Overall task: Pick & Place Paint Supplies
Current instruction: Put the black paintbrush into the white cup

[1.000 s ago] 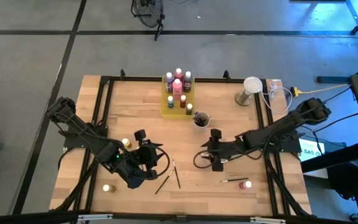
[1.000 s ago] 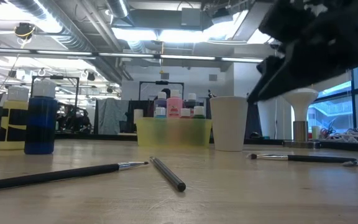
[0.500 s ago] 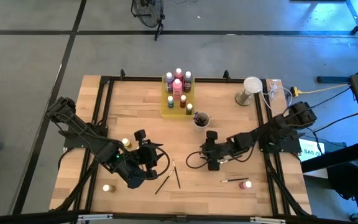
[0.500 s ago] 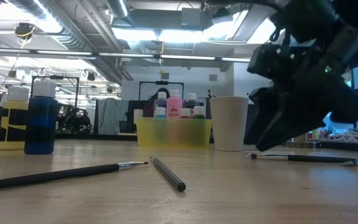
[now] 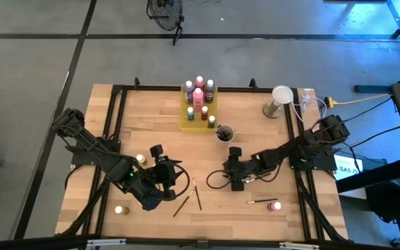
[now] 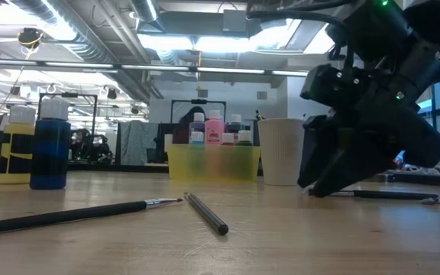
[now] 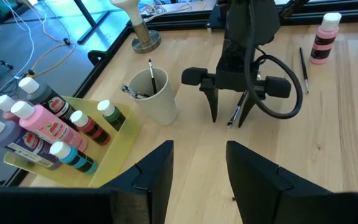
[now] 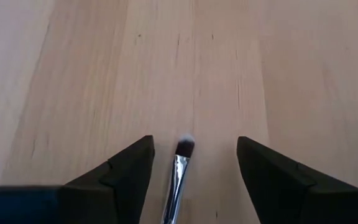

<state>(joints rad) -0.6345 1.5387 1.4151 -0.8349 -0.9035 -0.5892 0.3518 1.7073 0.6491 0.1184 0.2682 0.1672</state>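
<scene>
- Right wrist view shows a brush (image 8: pixel 180 171) lying on the bare wood between the right gripper (image 8: pixel 194 163)'s two dark fingers, its dark tuft pointing up the frame; the jaws are spread on either side of it and touch nothing.
- In the left wrist view that same gripper stands tips-down near the frame's upper middle, with the brush between its fingers.
- Loose supplies, seen from the high view: two brushes (image 5: pixel 197 194) crossed below the frame's centre, another brush (image 5: pixel 261 201) lower right, a white-capped pink bottle (image 5: pixel 277 206) just beside it, a bottle (image 5: pixel 119 210) at lower left and one more bottle (image 5: pixel 141 160) at mid left.
- Already put away, by my judgement: several bottles stand in the yellow tray (image 5: pixel 188 122) at upper centre, and brushes stick out of the cup (image 5: pixel 224 132) just right of it.
- The left gripper (image 5: pixel 164 182) hovers left of centre, near the crossed brushes, jaws parted and empty.
- So the task looks roughly half done: four brushes and three bottles are still out on the table (image 5: pixel 255 153), and the brush under the right gripper is not yet gripped.
- A round-based stand (image 5: pixel 275 104) sits at upper right, apart from the work.
</scene>
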